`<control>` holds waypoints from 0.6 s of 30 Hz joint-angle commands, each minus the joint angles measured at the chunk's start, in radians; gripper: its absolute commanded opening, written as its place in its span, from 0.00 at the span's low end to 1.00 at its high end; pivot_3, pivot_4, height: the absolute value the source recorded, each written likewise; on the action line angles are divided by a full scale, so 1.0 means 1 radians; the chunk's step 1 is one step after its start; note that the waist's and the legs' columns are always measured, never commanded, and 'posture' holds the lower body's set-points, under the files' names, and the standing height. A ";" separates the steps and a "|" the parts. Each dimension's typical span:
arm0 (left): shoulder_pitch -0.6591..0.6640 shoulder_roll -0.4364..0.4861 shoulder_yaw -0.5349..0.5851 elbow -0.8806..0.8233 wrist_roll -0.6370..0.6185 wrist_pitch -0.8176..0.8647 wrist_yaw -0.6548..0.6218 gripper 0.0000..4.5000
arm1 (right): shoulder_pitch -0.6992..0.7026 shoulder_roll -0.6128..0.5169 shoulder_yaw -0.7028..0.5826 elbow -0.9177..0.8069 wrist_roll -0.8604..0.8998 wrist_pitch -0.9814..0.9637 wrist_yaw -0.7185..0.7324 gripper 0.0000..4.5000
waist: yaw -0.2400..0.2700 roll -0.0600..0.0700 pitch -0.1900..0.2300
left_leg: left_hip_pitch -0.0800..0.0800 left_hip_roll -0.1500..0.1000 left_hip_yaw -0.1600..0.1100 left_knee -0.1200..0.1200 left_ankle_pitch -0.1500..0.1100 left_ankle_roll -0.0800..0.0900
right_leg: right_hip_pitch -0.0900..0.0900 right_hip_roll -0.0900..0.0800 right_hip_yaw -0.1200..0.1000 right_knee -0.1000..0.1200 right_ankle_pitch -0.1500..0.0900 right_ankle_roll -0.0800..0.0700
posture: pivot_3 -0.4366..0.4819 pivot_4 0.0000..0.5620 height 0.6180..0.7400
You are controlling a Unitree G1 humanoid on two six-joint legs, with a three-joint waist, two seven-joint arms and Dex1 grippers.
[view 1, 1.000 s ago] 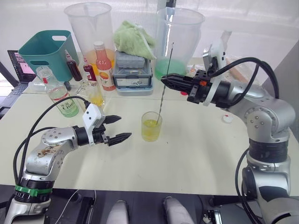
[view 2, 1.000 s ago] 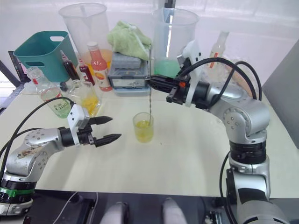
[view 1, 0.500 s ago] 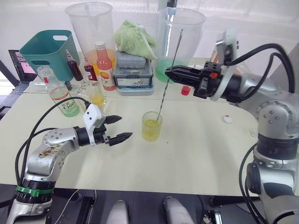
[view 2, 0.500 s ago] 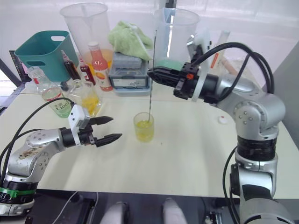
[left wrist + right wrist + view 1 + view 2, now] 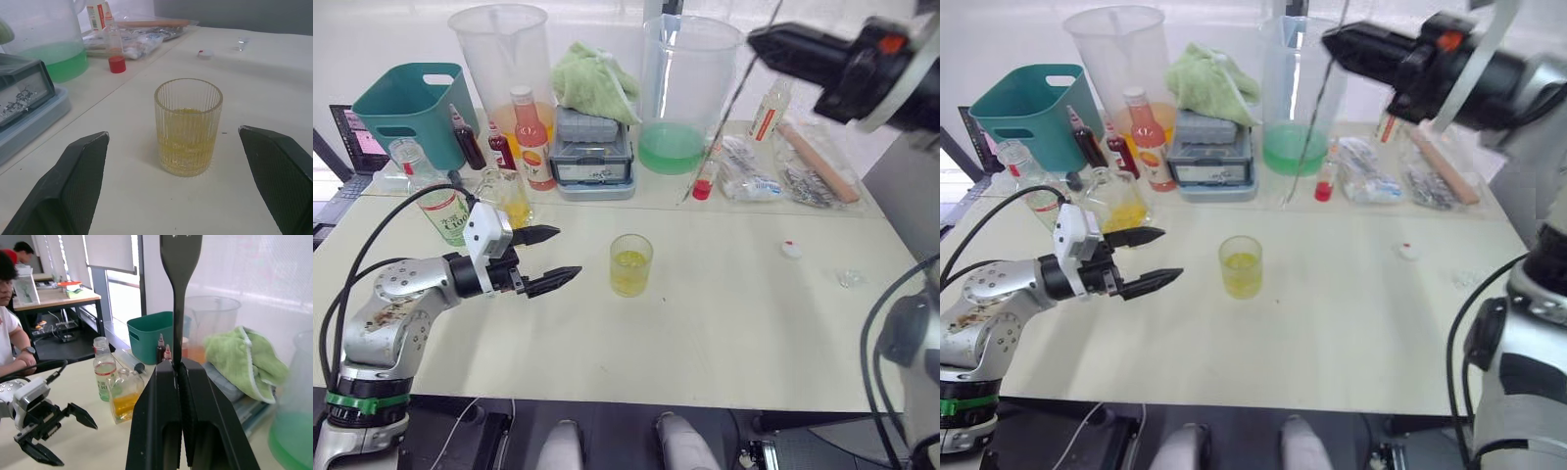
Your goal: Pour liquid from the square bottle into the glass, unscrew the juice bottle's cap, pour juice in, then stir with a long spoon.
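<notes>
Right gripper raised high above the glass, fingers clamped on the long spoon; spoon hangs tilted, its lower end clear of the glass, over the back of the table near a small red-capped vial. Left gripper just left of the glass, fingers spread wide, holding nothing. Glass upright, yellow liquid low inside. Square bottle and juice bottle stand back-left of the glass; white cap lies well right of it.

Pale table: glass mid-top, cap apart, maybe clear scrap beyond.
</notes>
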 commanded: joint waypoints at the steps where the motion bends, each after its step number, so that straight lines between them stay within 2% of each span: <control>1: 0.003 0.010 0.034 -0.041 -0.027 -0.033 -0.017 1.00 | -0.028 -0.061 -0.019 0.015 0.045 0.086 0.025 0.00 | 0.000 0.000 0.000 | 0.000 0.000 0.000 0.000 0.000 0.000 | 0.000 0.000 0.000 0.000 0.000 0.000 | 0.48 0.27 0.83; 4: 0.013 0.013 0.054 -0.051 -0.041 -0.043 -0.025 1.00 | -0.019 -0.198 0.094 0.064 0.030 0.272 0.082 0.00 | 0.002 0.000 0.001 | 0.000 0.000 0.000 0.000 0.000 0.000 | -0.001 0.000 0.000 0.000 0.000 0.000 | 0.48 0.27 0.83; 6: 0.017 0.012 0.065 -0.058 -0.067 -0.021 -0.023 1.00 | 0.000 -0.249 0.156 0.106 0.016 0.365 0.101 0.00 | 0.002 0.000 0.001 | 0.000 0.000 0.001 0.000 0.000 0.000 | 0.000 -0.001 0.000 -0.001 -0.001 -0.001 | 0.48 0.27 0.83; 9: 0.015 0.003 0.073 -0.059 -0.101 0.025 0.007 1.00 | 0.105 -0.268 0.269 0.049 -0.052 0.379 0.072 0.00 | -0.001 -0.001 0.001 | 0.001 0.000 0.001 0.000 0.000 0.000 | 0.001 -0.001 0.000 -0.001 -0.002 0.001 | 0.48 0.27 0.83; 12: 0.052 0.024 0.040 -0.108 -0.078 0.026 0.001 1.00 | 0.159 -0.276 0.324 0.019 -0.076 0.399 0.084 0.00 | -0.004 0.002 0.002 | 0.000 0.000 0.003 0.000 0.000 0.000 | -0.001 -0.001 0.002 0.000 -0.001 0.002 | 0.48 0.27 0.83; 13: 0.062 0.026 0.038 -0.125 -0.082 0.028 0.000 1.00 | 0.166 -0.277 0.329 0.023 -0.084 0.397 0.090 0.00 | -0.003 0.004 0.004 | 0.000 0.000 0.003 0.000 0.000 0.000 | -0.003 -0.001 0.002 0.000 -0.001 0.002 | 0.48 0.27 0.83; 15: 0.090 0.018 0.044 -0.164 -0.097 0.029 0.008 1.00 | 0.201 -0.300 0.446 0.046 -0.162 0.388 0.077 0.00 | -0.001 0.005 0.004 | -0.003 0.000 0.003 0.000 0.000 0.000 | -0.005 -0.001 0.002 0.001 -0.001 0.002 | 0.48 0.27 0.83; 18: 0.113 0.008 0.044 -0.186 -0.100 0.025 0.025 1.00 | 0.219 -0.266 0.533 0.122 -0.248 0.343 0.080 0.00 | 0.000 0.003 0.004 | -0.006 0.000 0.002 0.000 0.000 0.000 | -0.008 0.000 0.001 0.001 0.002 -0.003 | 0.48 0.27 0.83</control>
